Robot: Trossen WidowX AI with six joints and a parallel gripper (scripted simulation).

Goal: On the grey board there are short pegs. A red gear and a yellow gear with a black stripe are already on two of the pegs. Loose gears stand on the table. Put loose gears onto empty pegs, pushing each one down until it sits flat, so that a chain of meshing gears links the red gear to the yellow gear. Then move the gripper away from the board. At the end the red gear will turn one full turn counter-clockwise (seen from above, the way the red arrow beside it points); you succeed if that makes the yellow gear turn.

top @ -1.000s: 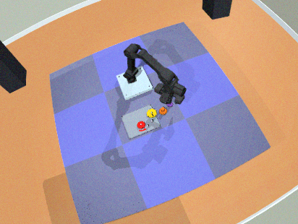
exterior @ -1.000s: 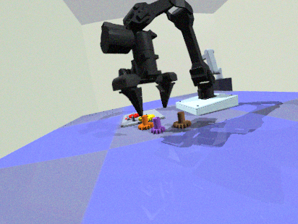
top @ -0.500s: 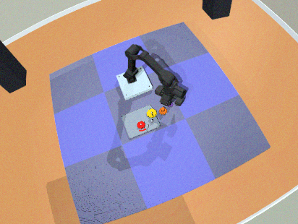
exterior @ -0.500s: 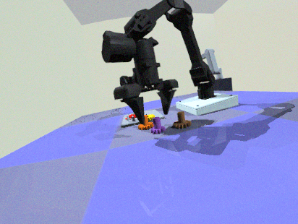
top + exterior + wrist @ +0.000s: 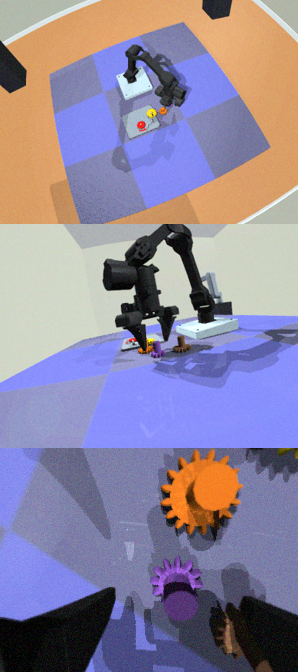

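Observation:
My gripper (image 5: 156,345) (image 5: 176,597) is open, pointing down with its fingertips low around the purple gear (image 5: 171,105) (image 5: 157,352) (image 5: 180,605); nothing is gripped. The purple gear stands upright on the table, its knob between the fingers in the wrist view. The orange gear (image 5: 163,110) (image 5: 141,351) (image 5: 217,488) stands beside it, nearer the board. The brown gear (image 5: 181,345) (image 5: 228,638) stands on the other side, partly behind a finger in the wrist view. The grey board (image 5: 131,121) carries the red gear (image 5: 142,124) and the yellow gear (image 5: 151,113), with small pegs near them.
The arm's white base plate (image 5: 130,90) (image 5: 202,329) lies behind the board. The orange gear is close to the board's edge and the yellow gear. The arm hides the brown gear in the top view. Dark pillars (image 5: 11,69) (image 5: 217,9) stand far off.

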